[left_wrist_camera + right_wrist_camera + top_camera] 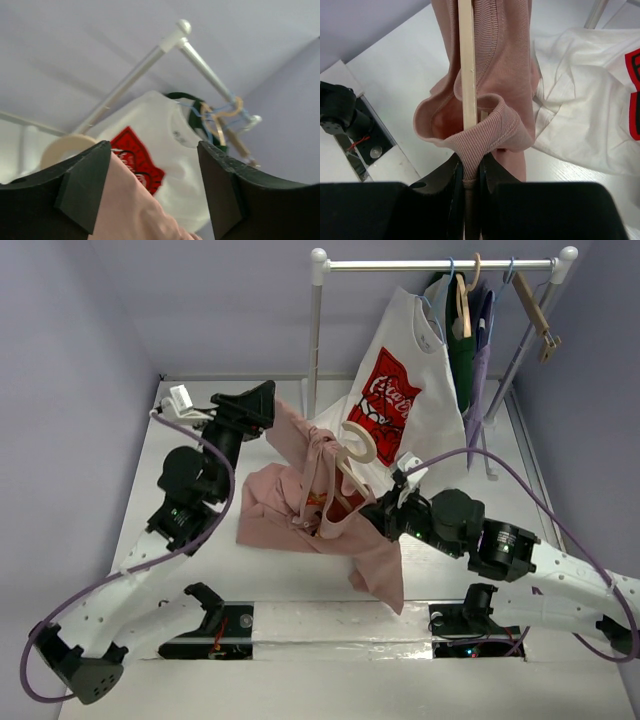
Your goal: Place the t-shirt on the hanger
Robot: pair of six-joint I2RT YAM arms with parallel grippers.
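The dusty-pink t-shirt [275, 500] lies bunched mid-table, part of it lifted over the cream hanger [362, 443]. My right gripper [372, 512] is shut on the shirt's ribbed collar [490, 130], and the hanger's bar [466, 60] runs up through the neck opening just above the jaws. My left gripper [268, 400] is open at the shirt's raised far-left corner. In the left wrist view pink cloth [125, 205] rests against the left finger [82, 185], with a wide gap to the other finger, and the hanger [62, 149] shows behind.
A white t-shirt with a red logo [400, 400] hangs from the clothes rack [440, 264] and drapes onto the table right behind the hanger. Dark garments, thin blue hangers and a brown wooden hanger [535, 305] crowd the rail's right end. Purple walls enclose the table.
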